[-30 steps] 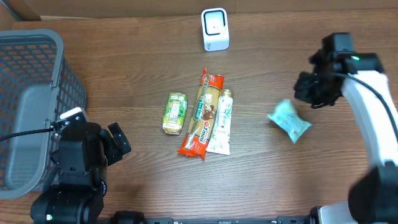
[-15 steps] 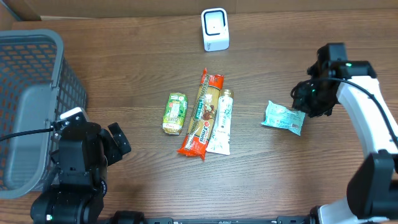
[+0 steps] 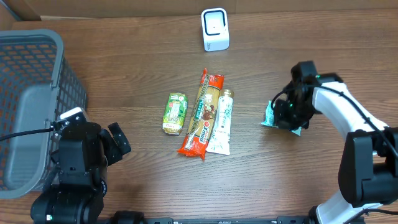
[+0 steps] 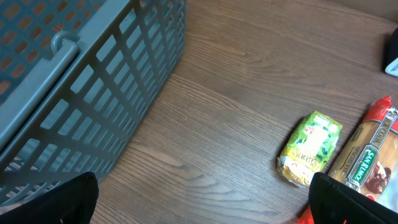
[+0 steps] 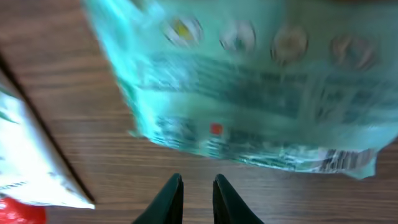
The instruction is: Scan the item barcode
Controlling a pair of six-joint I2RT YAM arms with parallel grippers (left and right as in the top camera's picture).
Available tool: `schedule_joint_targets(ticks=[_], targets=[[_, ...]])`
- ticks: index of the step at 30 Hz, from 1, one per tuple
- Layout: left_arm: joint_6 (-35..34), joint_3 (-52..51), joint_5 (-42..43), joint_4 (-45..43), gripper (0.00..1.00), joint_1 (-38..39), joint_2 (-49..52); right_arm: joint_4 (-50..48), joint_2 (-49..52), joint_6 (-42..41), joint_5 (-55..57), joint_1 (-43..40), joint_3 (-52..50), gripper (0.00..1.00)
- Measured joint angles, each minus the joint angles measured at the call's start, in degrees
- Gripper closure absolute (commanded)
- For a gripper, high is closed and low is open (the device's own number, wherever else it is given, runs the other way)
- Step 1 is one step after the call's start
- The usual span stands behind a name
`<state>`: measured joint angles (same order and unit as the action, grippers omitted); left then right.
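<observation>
The mint-green printed plastic packet (image 5: 249,87) lies flat on the brown wooden table (image 3: 124,62), at about 3 o'clock from the table's middle in the overhead view. It looks like thin, crinkly film around a light filling, so I judge it soft, light and somewhat slippery. It will likely sag or fold if pinched at one corner, and it seems unlikely to break. A striped patch that may be the barcode (image 5: 343,159) sits near one sealed edge, though it is blurred. A grip on a sealed edge away from that patch would keep the print flat and uncovered.

The right gripper (image 5: 198,186) hangs just over the packet's near edge. Its jaws are almost together, with only a thin slit of bare wood between them and nothing held. They would have to spread before taking hold.

At about 11 o'clock from the packet, well apart, stands the small white box scanner (image 3: 215,29), by the table's 12 o'clock edge. At about 9 o'clock from the packet three goods lie side by side: a white tube (image 3: 221,121), a long red-and-gold wrapper (image 3: 201,113) touching it, and a green pouch (image 3: 175,113) just beside. The grey mesh plastic basket (image 3: 37,50) fills the 9 o'clock edge. Beside it, at 8 o'clock, waits the left gripper (image 4: 208,199) with its jaws wide apart and empty.
</observation>
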<state>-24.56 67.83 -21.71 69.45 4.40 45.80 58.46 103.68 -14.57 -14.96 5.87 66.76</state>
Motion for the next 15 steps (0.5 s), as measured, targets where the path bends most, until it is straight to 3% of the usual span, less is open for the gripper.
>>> schedule_joint_targets(ticks=[6, 15], targets=[[0.0, 0.0, 0.0, 0.0, 0.0, 0.0, 0.0, -2.89, 0.0, -2.82, 3.19, -1.14, -5.73, 0.82], [0.0, 0.0, 0.0, 0.0, 0.0, 0.0, 0.0, -11.93, 0.0, -9.27, 11.26, -7.17, -6.23, 0.81]])
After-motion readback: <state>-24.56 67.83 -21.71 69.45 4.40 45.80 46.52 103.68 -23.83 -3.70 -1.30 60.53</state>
